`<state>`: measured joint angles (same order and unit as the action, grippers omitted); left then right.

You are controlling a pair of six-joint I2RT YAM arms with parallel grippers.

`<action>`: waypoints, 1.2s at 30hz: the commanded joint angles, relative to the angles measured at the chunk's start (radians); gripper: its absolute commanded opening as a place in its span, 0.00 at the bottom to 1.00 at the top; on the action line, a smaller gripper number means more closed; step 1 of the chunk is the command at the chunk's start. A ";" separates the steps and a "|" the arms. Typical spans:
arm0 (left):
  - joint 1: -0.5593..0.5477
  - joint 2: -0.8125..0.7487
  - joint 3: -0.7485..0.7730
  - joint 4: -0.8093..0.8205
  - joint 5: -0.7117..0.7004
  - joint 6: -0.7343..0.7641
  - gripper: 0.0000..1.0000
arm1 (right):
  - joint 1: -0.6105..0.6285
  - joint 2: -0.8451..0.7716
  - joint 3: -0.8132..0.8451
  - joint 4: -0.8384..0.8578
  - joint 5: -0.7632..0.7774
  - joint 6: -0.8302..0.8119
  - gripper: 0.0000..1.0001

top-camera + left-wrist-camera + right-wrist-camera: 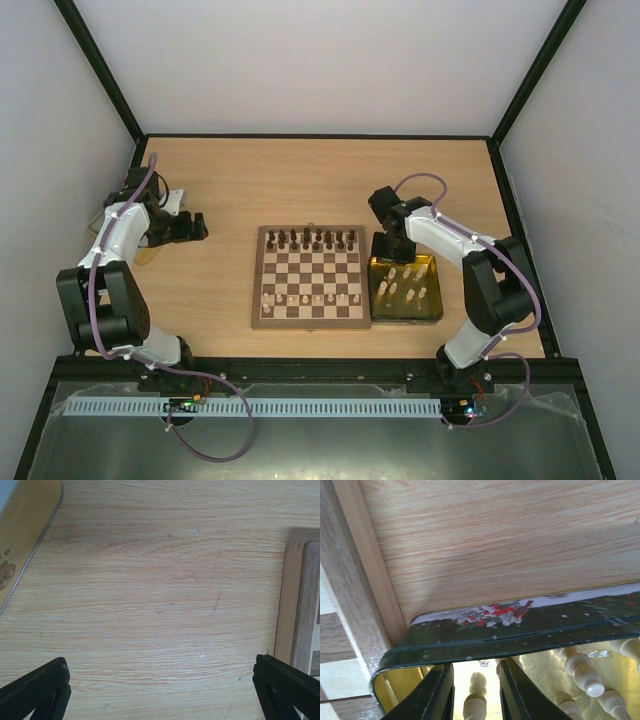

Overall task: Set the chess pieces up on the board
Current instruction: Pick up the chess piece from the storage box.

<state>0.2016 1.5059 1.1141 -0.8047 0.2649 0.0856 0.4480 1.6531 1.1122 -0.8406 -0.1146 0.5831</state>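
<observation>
**Chess setup roughly three-quarters done**

Left gripper (197, 227) hangs spread wide and empty over bare table (215, 295). On the central board (258, 285), dark pieces (312, 239) fill the far rows and cream pieces (305, 298) line one near row. Right gripper (475, 666) fingers (437, 695) stand part open above the tray's far edge, not yet around any piece. More cream pieces lie there.

Your left arm (118, 238) and right arm (445, 232) match — white shells on the long links, chunky black housings at every joint. A dull purple cable (153, 172) runs along each one, pinned by pale clips, and loops loose near the black bases (165, 378). Tiny green and orange lights (183, 404) glow by the left base. The jaws on both are plain matt black, flat-sided with bevelled edges.
</observation>
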 commanded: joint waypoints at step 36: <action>0.006 0.032 -0.001 -0.010 0.037 0.000 0.99 | -0.022 -0.074 -0.119 0.000 0.046 -0.016 0.24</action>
<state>0.2016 1.5280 1.1141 -0.8043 0.2882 0.0856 0.4309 1.6096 1.0031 -0.8276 -0.0822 0.5793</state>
